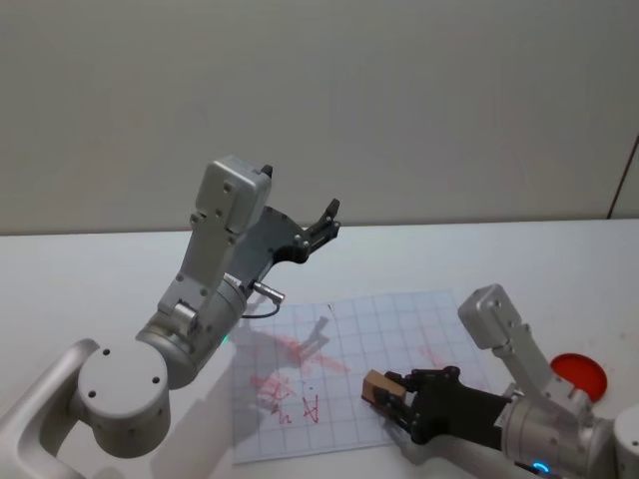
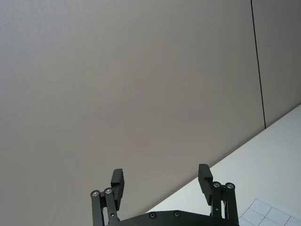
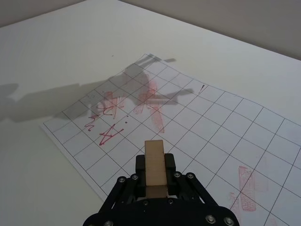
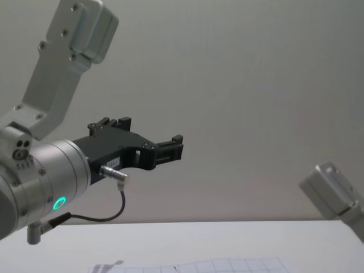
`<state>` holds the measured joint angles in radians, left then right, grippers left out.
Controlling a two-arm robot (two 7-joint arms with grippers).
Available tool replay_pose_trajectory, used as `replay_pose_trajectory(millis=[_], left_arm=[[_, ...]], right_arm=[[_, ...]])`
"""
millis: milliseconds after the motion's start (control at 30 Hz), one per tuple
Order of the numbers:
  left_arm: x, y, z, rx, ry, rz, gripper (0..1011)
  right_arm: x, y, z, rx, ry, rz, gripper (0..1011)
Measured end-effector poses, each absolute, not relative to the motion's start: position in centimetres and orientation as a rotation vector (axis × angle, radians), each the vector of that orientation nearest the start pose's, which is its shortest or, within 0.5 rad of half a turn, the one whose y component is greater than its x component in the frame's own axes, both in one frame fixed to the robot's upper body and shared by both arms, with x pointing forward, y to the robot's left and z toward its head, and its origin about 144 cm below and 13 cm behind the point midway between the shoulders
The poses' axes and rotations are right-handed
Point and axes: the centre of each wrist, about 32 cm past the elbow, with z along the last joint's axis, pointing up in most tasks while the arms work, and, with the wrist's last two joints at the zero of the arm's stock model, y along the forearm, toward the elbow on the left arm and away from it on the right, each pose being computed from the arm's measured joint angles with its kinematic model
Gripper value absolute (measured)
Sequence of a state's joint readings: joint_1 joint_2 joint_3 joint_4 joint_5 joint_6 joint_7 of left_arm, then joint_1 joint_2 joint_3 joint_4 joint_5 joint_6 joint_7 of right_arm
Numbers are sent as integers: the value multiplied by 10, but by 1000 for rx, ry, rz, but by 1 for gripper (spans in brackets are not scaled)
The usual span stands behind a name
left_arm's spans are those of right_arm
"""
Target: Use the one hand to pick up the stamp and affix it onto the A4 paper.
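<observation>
Left gripper point(image 1: 321, 222) hangs idle with fingers spread, up around 11 o'clock of the A4 paper point(image 1: 399, 324). Over at the sheet's 5 o'clock edge, our right gripper point(image 1: 393, 392) pinches the stamp point(image 1: 375, 386). We reckon a tilted press could smear or shove the loose sheet.

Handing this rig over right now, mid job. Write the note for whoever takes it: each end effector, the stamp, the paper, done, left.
Right end effector: shut on the stamp, held down on the near part of the paper.
Left end effector: open, empty, raised above the table left of the paper.
Done: stamp picked up; the paper already carries red marks.
Left: press the stamp onto the paper, then let go.
A red disc lies on the table right of the paper.
</observation>
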<state>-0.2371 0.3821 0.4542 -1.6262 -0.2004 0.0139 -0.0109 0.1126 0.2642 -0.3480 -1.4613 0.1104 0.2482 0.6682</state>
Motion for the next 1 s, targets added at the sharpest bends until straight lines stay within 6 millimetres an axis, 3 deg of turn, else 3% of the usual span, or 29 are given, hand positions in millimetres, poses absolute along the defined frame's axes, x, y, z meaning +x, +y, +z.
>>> replay_pose_trajectory(millis=[700, 1000], left_arm=[[492, 198, 1204, 61, -268, 1124, 1001], [492, 198, 1204, 61, -268, 1124, 1001]], right_arm=[[475, -203, 1117, -327, 135, -575, 219], [480, -202, 1136, -228, 49, -621, 219]])
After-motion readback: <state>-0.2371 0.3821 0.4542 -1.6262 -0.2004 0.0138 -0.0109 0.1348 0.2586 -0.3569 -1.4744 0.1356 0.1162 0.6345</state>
